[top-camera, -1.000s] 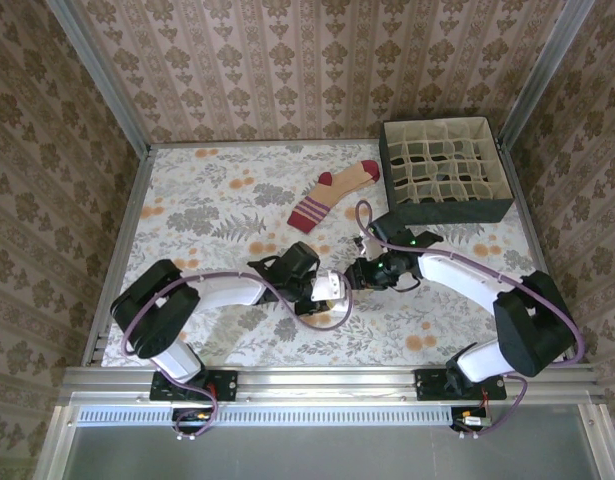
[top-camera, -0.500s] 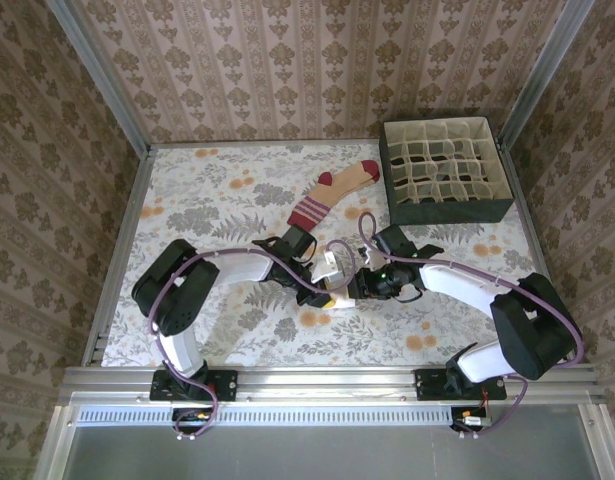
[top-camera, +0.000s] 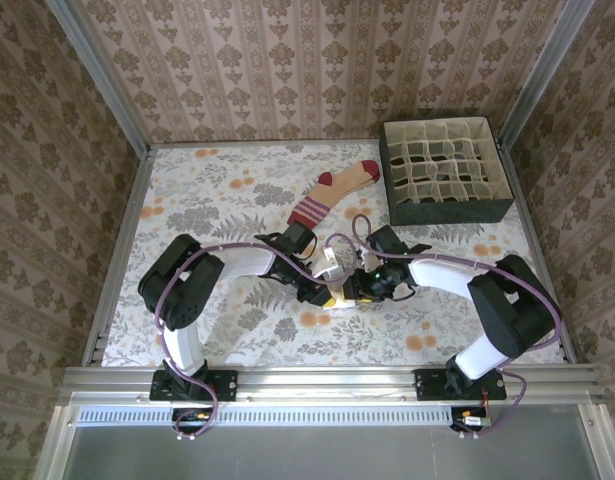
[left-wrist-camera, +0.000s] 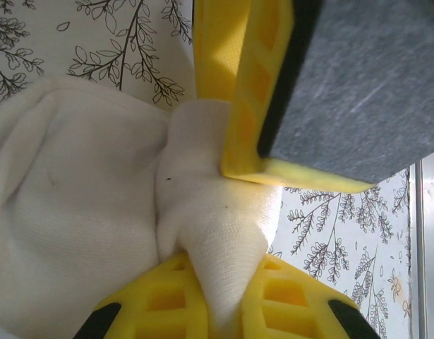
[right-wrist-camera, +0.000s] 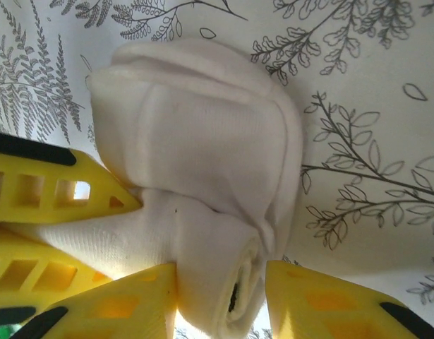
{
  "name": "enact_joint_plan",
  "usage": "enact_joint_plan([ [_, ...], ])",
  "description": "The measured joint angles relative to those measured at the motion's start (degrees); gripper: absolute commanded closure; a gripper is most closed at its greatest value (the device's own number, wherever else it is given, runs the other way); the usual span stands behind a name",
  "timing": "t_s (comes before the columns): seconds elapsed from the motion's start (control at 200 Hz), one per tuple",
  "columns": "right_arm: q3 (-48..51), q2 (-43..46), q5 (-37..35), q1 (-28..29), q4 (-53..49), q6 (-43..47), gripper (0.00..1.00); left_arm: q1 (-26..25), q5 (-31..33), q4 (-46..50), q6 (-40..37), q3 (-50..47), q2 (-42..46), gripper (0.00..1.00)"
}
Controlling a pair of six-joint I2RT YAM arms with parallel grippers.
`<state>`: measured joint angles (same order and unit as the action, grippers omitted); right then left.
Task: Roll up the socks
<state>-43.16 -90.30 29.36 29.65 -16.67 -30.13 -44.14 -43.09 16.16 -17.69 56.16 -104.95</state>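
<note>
The cream-white fabric sock (right-wrist-camera: 202, 141), rolled into a bundle at the middle of the floral table (top-camera: 207, 200), sits largely hidden overhead beneath both arms. The left gripper (left-wrist-camera: 217, 282) pinches its loose tail; the right gripper (right-wrist-camera: 220, 282) is closing on the roll's end. The tan, maroon-toed sock (top-camera: 332, 192) lies flat near the far edge

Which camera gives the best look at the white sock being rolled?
The right wrist view: the white sock sits large there, its rolled layers and coiled end plain. The left wrist view shows bunched fabric pinched between yellow fingers; the top view, a small, partly hidden pale patch.
</note>
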Motion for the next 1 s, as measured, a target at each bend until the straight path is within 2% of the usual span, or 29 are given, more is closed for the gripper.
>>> enact_joint_plan([
  [0.12,-1.6,-1.6,0.7,0.4,0.2,-0.4,0.93,0.1,0.5,-1.8,0.6,-1.5,0.8,0.81],
  [0.26,-2.7,-3.2,1.5,0.8,0.2,-1.4,1.00,0.0,2.7,-3.3,0.0,-4.3,3.6,0.76],
  [0.42,-4.2,-5.1,2.8,1.3,-0.2,-1.4,1.00,-1.4,8.0,-5.1,-3.3,-8.0,8.4,0.71],
  [0.6,-4.8,-5.5,2.8,1.5,-0.7,-1.4,1.00,-3.1,14.4,-7.6,-7.8,-13.3,17.1,0.55],
  [0.815,-5.4,-5.8,2.8,1.5,-1.7,-1.2,1.00,-5.5,20.9,-10.5,-14.0,-17.7,28.3,0.51],
  [1.0,-6.0,-6.2,2.8,1.5,-2.6,-1.2,1.00,-13.4,31.6,-14.4,-21.1,-21.5,34.5,0.48],
])
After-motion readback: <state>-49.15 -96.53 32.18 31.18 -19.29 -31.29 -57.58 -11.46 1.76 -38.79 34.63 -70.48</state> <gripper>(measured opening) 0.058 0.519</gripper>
